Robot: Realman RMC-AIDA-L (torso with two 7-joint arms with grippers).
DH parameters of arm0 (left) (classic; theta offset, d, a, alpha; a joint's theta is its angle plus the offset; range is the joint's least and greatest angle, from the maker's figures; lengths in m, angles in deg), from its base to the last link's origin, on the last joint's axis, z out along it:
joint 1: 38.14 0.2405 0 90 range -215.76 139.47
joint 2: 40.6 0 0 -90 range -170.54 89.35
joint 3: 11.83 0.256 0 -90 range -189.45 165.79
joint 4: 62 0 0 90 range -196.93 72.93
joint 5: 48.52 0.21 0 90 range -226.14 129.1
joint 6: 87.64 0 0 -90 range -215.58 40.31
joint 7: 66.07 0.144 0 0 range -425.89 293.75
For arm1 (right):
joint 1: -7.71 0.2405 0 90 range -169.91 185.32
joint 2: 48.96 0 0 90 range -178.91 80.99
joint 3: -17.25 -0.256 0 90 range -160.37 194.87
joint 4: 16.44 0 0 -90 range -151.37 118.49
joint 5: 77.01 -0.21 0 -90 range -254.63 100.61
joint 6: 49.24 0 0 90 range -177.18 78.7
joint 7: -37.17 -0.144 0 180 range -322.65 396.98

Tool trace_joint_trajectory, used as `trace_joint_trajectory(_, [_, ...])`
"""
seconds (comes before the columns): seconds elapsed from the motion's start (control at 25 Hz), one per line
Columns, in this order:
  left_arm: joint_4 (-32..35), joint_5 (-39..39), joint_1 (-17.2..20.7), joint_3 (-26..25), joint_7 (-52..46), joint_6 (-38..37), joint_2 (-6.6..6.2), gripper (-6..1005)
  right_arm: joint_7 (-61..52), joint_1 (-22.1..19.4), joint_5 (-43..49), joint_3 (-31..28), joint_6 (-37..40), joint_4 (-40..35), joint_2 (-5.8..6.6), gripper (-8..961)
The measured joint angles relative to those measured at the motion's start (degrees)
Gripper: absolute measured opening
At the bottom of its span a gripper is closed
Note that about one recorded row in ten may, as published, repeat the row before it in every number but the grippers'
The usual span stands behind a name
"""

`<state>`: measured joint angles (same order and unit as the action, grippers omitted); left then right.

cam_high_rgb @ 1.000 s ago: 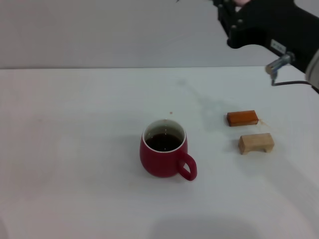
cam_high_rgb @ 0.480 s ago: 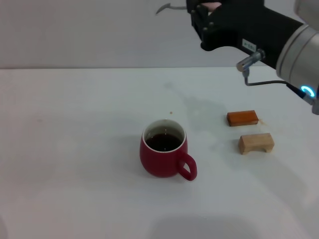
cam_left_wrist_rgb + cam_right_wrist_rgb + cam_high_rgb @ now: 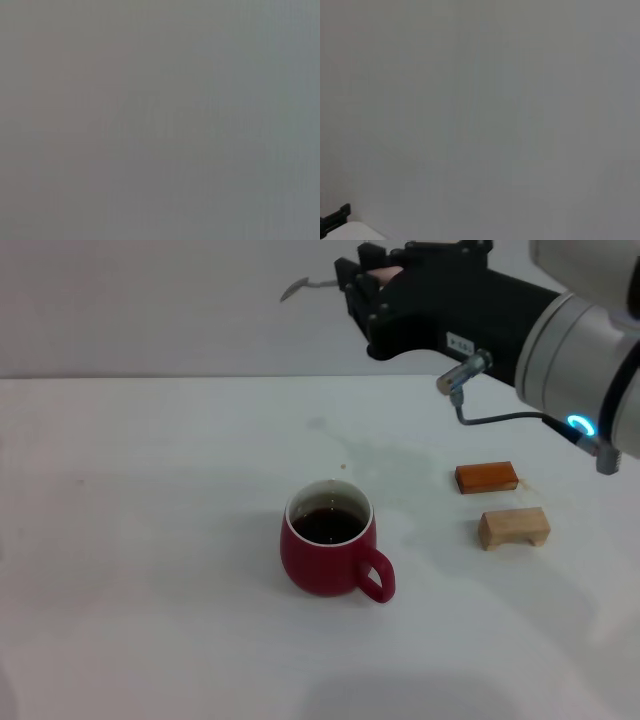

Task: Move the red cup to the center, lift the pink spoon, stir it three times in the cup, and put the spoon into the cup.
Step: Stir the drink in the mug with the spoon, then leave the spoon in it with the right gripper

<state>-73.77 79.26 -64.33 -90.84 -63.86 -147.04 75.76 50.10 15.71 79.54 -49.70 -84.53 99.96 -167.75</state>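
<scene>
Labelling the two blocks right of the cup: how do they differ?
The orange-brown block is flat and thin with a darker, reddish tone; the tan block is thicker, pale, with a notch under it like a small bridge. The orange-brown block lies farther from the robot, the tan block nearer. Both rest on the white table, apart, untouched.

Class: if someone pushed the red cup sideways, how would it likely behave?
The red cup looks squat and wide-based, so it would probably slide on the smooth table rather than tip. Dark liquid fills it fairly high, so a quick shove may slosh some out. It appears ceramic, so likely heavy and breakable.
</scene>
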Motion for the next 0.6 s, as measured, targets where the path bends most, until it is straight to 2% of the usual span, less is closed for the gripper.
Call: trace_joint_trajectory(0.6, [0.09, 0.19, -0.01, 0.0, 0.12, 0.53, 0.2, 844, -3.47, 3.12, -0.2, 0.35, -10.55, 0.04, -0.11, 166])
